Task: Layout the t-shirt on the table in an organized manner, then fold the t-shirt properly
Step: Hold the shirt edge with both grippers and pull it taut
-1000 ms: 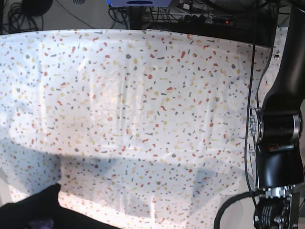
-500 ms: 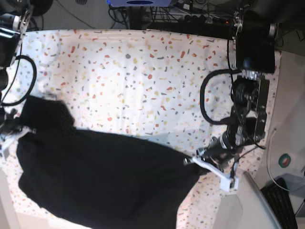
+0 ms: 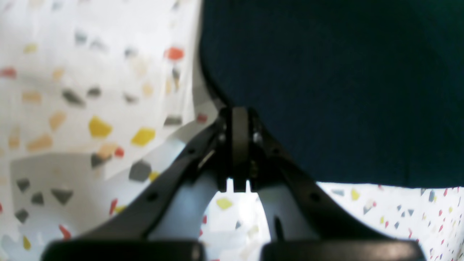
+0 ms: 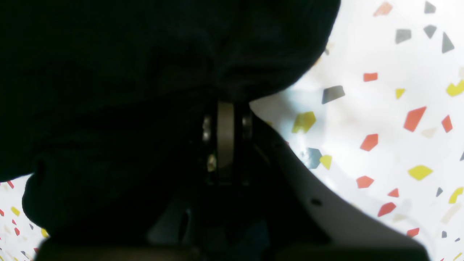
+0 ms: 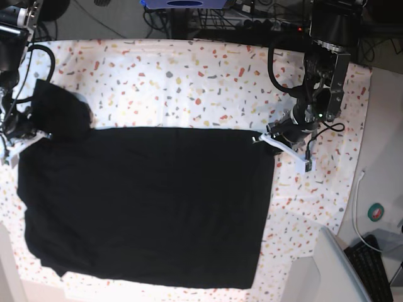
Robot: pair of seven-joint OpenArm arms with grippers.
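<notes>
Since half a second ago the t-shirt [image 5: 145, 204] got pulled flat across the table [image 5: 189, 82], long axis left-right in base view. Left gripper [image 5: 261, 138] and right gripper [image 5: 28, 134] each pinch a top corner. Only base shows cables behind; wrist views show clamped fabric.

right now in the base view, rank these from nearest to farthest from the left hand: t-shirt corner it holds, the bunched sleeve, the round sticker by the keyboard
1. T-shirt corner: in the left hand, at the view's right.
2. Round sticker: lower right, off the table.
3. Bunched sleeve: far left, by the right hand.
</notes>
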